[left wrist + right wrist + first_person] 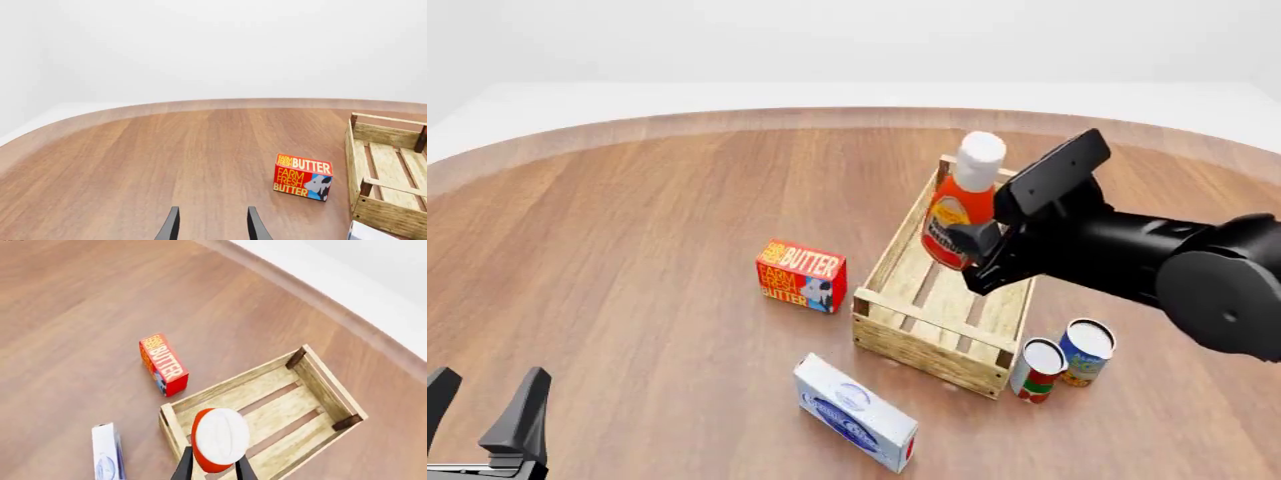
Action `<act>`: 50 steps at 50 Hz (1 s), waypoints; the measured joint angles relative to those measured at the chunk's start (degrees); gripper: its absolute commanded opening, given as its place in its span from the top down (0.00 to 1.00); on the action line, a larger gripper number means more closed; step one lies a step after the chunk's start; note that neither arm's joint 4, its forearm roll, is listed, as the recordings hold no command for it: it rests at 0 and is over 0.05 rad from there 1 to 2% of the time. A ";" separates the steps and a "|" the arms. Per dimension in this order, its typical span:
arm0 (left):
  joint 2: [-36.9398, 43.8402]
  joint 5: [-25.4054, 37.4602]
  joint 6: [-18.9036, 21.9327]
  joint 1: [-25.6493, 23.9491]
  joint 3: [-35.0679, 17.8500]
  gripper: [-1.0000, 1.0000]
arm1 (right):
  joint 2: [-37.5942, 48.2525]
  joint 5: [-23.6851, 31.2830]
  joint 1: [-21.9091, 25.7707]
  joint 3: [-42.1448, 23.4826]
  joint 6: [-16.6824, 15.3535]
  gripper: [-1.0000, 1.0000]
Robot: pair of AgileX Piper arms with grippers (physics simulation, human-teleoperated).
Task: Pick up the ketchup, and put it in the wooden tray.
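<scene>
Ketchup (962,205) held aloft in the right gripper (977,243), fingers closed on the lower body of the bottle, white cap up and tilted a little. Hanging over the wooden tray (888,262), not yet resting on the slats. From the right wrist view, cap (221,435) seen nearly end-on between the two dark fingers, with the near corner of the tray (168,416) directly beneath rather than its middle.

Likely risks from here:
- Release too close to the rim: bottle could catch the side board or end board, tip, and roll out toward the butter box (802,276) or the white carton (856,412).
- Dropping from height: tall, narrow, top-heavy shape (cap well above the grip) apt to topple on the slatted bottom, perhaps wedging in a gap.
- Tilt carried into the release: base landing on one edge, then falling sideways.
- Descending without centring first: fingers or bottle base knocking the tray wall and shoving the crate toward the two cans (1064,358) just beside it.

Left gripper (483,408) idle near the table's near edge, fingers parted, holding nothing, well apart from everything.
</scene>
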 measured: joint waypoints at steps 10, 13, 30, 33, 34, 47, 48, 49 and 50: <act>0.00 0.00 0.00 0.00 0.00 0.00 | 1.26 -3.33 -5.78 3.00 1.28 1.00; 0.00 0.00 0.00 0.00 0.00 0.00 | 1.99 -4.16 -7.20 3.54 1.66 1.00; 0.00 0.00 0.00 0.00 0.00 0.00 | 8.39 -10.03 -12.33 6.02 1.71 1.00; 0.00 0.00 0.00 0.00 0.00 0.00 | 9.21 -10.73 -12.72 6.38 1.43 1.00; 0.00 0.00 0.00 0.00 0.00 0.00 | 9.46 -10.92 -12.81 6.47 1.35 1.00; 0.00 0.00 0.00 0.00 0.00 0.00 | 11.94 -11.92 -13.31 6.84 0.26 1.00; 0.00 0.00 0.00 0.00 0.00 0.00 | 12.08 -11.91 -13.32 6.81 0.19 1.00; 0.00 0.00 0.00 0.00 0.00 0.00 | 12.31 -12.02 -13.31 6.79 0.12 1.00; 0.00 0.00 0.00 0.00 0.00 0.00 | 12.68 -12.35 -13.26 6.79 0.08 1.00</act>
